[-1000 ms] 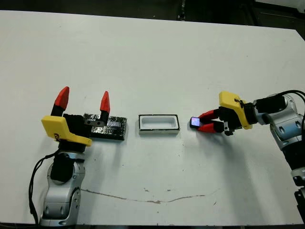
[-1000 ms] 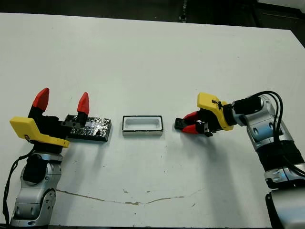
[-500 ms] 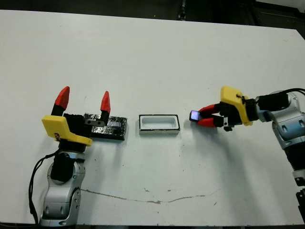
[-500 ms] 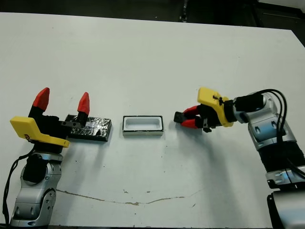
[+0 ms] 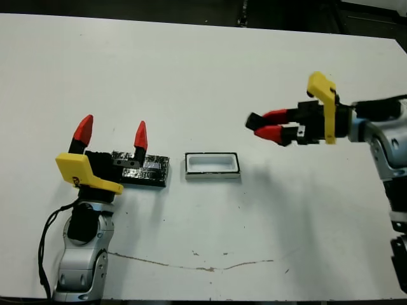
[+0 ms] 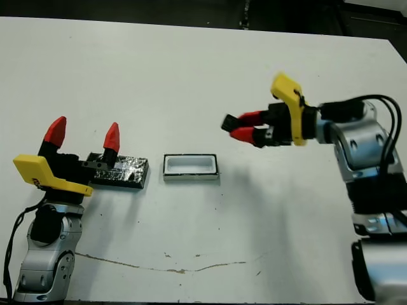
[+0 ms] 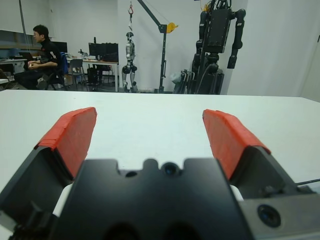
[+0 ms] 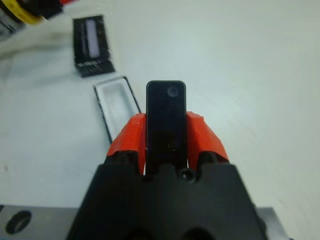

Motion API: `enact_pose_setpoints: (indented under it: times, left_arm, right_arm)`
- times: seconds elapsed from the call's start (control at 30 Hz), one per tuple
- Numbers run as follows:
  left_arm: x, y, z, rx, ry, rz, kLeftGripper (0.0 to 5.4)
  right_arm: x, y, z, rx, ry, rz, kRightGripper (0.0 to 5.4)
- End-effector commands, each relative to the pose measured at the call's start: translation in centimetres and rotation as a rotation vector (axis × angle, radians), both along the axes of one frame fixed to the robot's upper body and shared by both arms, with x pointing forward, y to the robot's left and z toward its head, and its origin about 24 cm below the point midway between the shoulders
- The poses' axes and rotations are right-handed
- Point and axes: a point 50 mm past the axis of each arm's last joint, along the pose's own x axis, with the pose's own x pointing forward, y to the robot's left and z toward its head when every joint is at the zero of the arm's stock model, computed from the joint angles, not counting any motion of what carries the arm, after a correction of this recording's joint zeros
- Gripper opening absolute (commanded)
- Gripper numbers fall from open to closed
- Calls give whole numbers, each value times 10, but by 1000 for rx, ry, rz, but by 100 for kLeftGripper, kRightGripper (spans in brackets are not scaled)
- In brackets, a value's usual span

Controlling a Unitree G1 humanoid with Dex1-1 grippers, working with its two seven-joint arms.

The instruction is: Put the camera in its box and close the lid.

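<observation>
Table: white top (image 5: 191,76), a thin brownish crack or scratch line (image 5: 191,262) near the front edge.
Room: past the far edge the left wrist view takes in a lab, with a seated person (image 7: 37,55) at a desk and a dark humanoid robot (image 7: 217,45) hung on a stand.
Box: the box (image 5: 212,165) sits open mid-table, white inside.
Lid: the lid (image 5: 145,171) lies flat just left of the box, apart from it.
Left gripper: the left gripper (image 5: 111,135) has its fingers spread wide, holding nothing, beside the lid.
Right gripper: the right gripper (image 5: 266,125) is clamped on the camera (image 8: 165,120), held above the table right of the box.
Only in the right wrist view: the camera's full face between the pads, box and lid beyond it.
</observation>
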Motion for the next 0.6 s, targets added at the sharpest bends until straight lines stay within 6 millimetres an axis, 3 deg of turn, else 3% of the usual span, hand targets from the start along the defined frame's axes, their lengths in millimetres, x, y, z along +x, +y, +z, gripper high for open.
enact_pose_setpoints:
  times: [0.03,0.23,0.6]
  left_arm:
    - [0,0,-1,-1,14,2,540]
    - [-1,1,-1,-2,15,5,540]
    - [0,1,-2,-5,13,-2,540]
  right_arm:
    - [1,15,3,3,-29,66,167]
    - [7,39,-7,38,5,150,167]
    - [8,60,-13,26,33,206,167]
